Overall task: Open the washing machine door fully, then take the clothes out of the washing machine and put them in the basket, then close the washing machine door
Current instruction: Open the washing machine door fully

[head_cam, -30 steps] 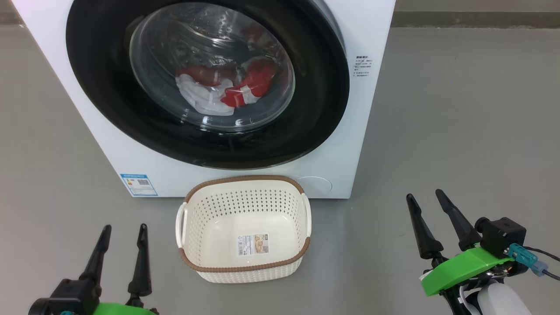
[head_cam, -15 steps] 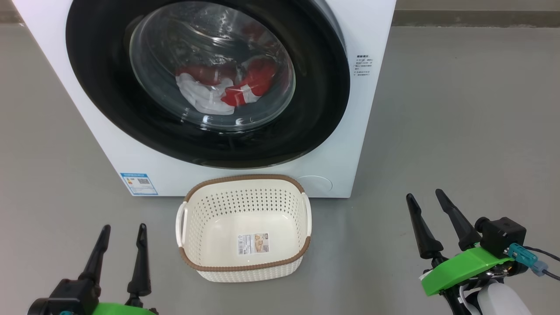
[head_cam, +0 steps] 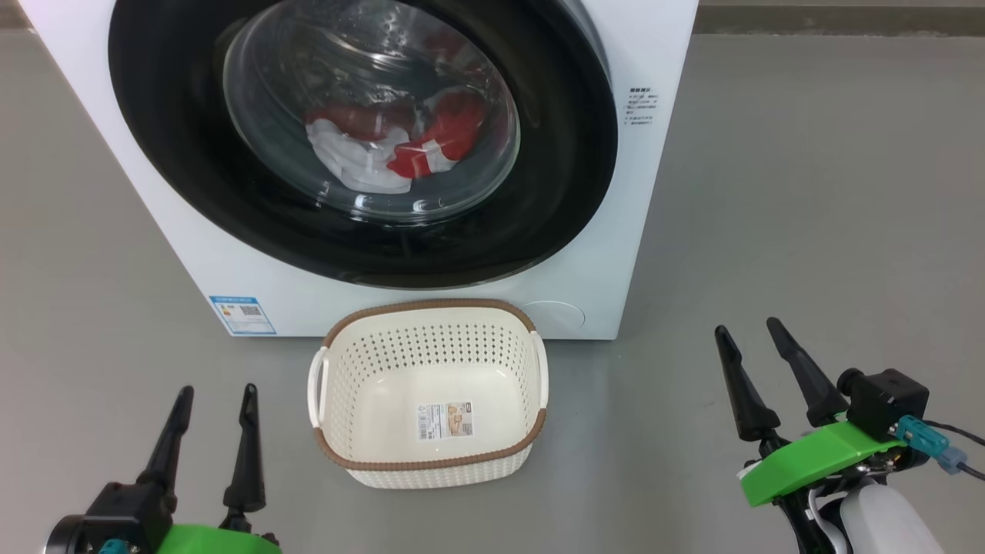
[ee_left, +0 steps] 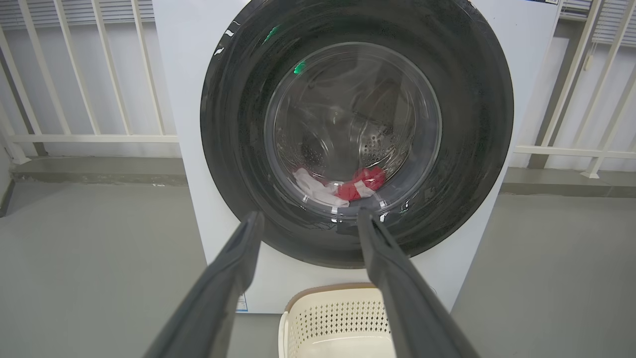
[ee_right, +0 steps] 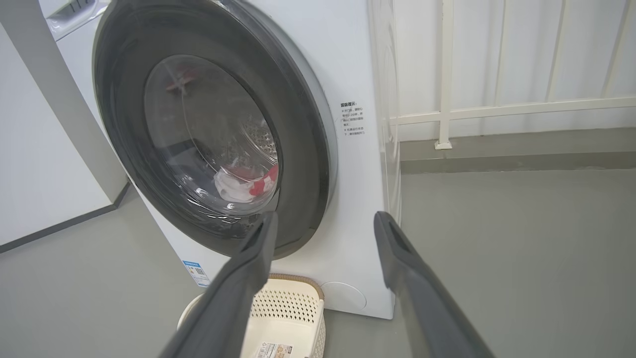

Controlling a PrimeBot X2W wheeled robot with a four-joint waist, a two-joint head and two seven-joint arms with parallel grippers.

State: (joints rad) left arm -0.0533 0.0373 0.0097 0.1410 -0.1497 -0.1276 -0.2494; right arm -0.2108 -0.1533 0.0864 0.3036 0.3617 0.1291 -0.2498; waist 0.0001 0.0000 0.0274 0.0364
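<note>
Black fingers spread wide and empty on left gripper [head_cam: 217,391], low over grey floor [head_cam: 808,192], just left of basket [head_cam: 431,464] and clear of it. Same wide, empty spread on right gripper [head_cam: 746,327], green-collared, well to the right of basket, touching nothing.

Between the two, on the floor: cream perforated basket with brown rim and white side handles, sticker [head_cam: 444,420] on its bottom. Close behind basket's far rim: white machine [head_cam: 654,192], blue label [head_cam: 242,315] at lower left of its front, small print [head_cam: 640,108] at upper right.

Across most of that front: round door [head_cam: 177,154], glossy black rim, bulging clear glass, apparently shut against the cabinet. Behind the glass, low in the steel drum [ee_left: 370,144]: clothes [head_cam: 385,158], a rumpled heap of red and white.

From left wrist, both fingers aimed at door's lower rim, short of it. From right wrist, machine's right front corner framed between the fingers, at a distance. Beyond machine, white railing [ee_left: 74,134].
</note>
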